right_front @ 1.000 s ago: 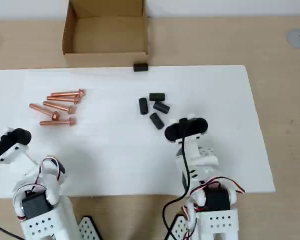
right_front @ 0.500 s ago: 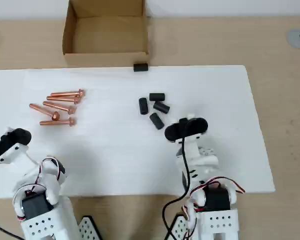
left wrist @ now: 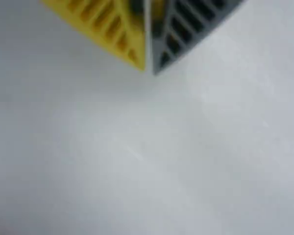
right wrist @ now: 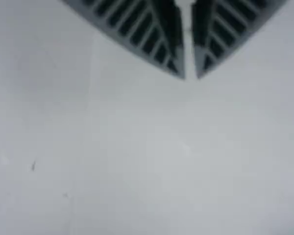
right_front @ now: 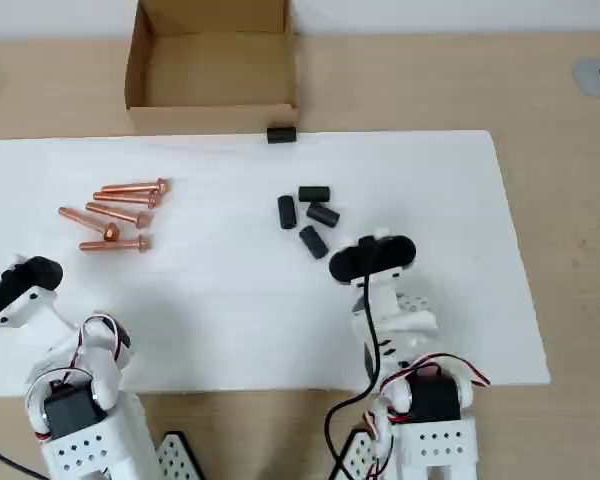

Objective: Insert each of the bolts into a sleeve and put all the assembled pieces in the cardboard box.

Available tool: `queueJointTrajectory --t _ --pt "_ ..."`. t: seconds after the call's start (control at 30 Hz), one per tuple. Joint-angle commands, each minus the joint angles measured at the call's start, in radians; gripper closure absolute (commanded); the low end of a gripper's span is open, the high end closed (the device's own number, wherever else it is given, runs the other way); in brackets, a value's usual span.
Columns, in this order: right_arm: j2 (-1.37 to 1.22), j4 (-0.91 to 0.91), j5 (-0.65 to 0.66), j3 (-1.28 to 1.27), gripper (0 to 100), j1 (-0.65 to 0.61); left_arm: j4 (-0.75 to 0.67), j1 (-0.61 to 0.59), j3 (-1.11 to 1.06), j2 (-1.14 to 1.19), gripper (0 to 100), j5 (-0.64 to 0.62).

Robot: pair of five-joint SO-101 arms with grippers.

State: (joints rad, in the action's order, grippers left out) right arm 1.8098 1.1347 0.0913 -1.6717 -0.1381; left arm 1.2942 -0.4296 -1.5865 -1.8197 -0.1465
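— What do we see from above?
— The bolts (right_front: 130, 187) lie beyond our left arm (right_front: 25, 285). The sleeves (right_front: 314, 193) are just past our right arm (right_front: 375, 262), with another sleeve (right_front: 281, 134) touching the cardboard box (right_front: 212, 118).
— Left wrist?
— Our left gripper (left wrist: 149, 66) is closed and empty.
— Right wrist?
— Our right gripper (right wrist: 188, 73) is pinched together, holding nothing.

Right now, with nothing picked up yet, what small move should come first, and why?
Probably the left gripper should open and reach for the copper-coloured metal bolts: its jaws are shut on nothing, the bolts lie loose on the white sheet, and none sits in a short black sleeve yet.
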Motion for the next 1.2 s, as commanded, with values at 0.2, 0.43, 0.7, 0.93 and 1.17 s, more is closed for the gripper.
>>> queueJointTrajectory --t 0.2,0.43,0.7,0.93,1.17 --pt "0.11 -0.003 -0.005 0.001 98.7 0.013 -0.005 0.044 0.005 -0.004 99 -0.002" --pt "0.11 -0.003 -0.005 0.001 98.7 0.013 -0.005 0.044 0.005 -0.004 99 -0.003" --pt "0.11 -0.005 -0.006 0.001 98.7 0.005 -0.008 0.048 0.005 -0.004 99 -0.003" --pt "0.11 -0.103 -0.005 -0.015 98.7 -0.022 -0.025 0.077 0.005 -0.004 99 0.153" --pt "0.104 -0.097 -0.008 0.064 98.7 -0.018 -0.018 0.078 0.127 -0.001 90 0.347"
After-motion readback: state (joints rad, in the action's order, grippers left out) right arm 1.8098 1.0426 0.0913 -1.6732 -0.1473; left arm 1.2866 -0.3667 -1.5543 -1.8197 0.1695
